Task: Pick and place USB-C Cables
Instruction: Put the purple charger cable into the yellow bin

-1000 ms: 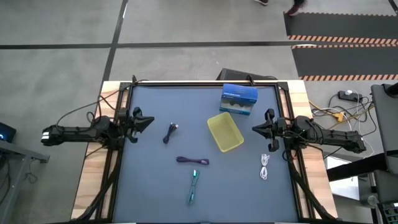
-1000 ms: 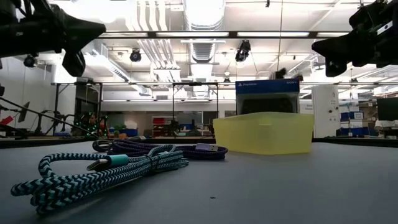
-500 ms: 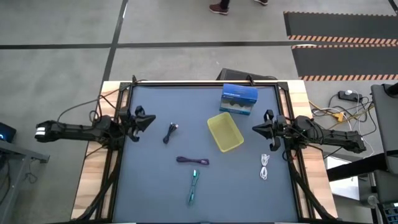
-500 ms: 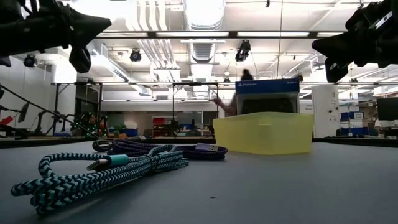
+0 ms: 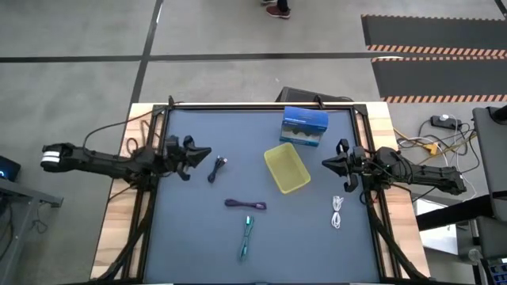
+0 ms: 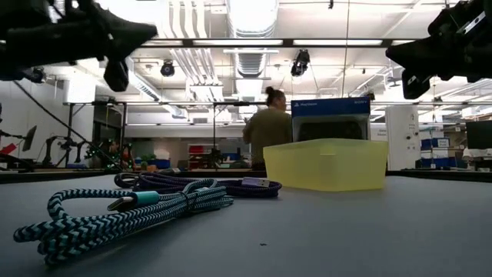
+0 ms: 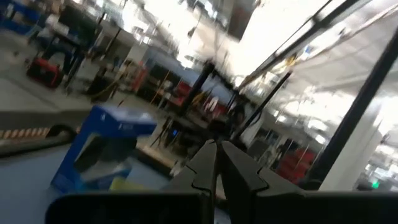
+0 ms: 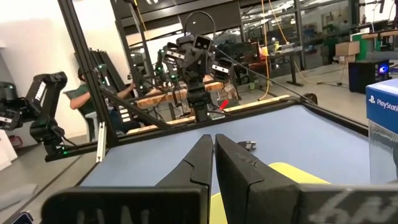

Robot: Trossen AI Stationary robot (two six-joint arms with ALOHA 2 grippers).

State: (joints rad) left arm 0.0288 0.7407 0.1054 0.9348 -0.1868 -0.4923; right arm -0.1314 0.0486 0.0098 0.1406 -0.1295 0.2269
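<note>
Four small cables lie flat on the dark mat: a black cable [image 5: 217, 169], a purple cable [image 5: 244, 205] [image 6: 200, 183], a teal braided cable [image 5: 248, 236] [image 6: 123, 215] and a white cable [image 5: 337, 212]. My left gripper [image 5: 207, 152] [image 7: 216, 163] hovers shut above the mat, just left of the black cable and touching nothing. My right gripper [image 5: 325, 165] [image 8: 213, 149] waits shut in the air, right of the yellow bin [image 5: 286, 167] and above the white cable's far side.
The open yellow bin [image 6: 327, 163] sits mid-table. A blue box [image 5: 304, 126] [image 6: 330, 108] stands behind it near the far edge. Black frame rails run along the table's sides. A person [image 6: 265, 131] stands in the room beyond the far edge.
My left gripper has travelled toward the table's right, closing in on the black cable while staying above the mat. A person has walked into view behind the yellow bin. The cables have not moved.
</note>
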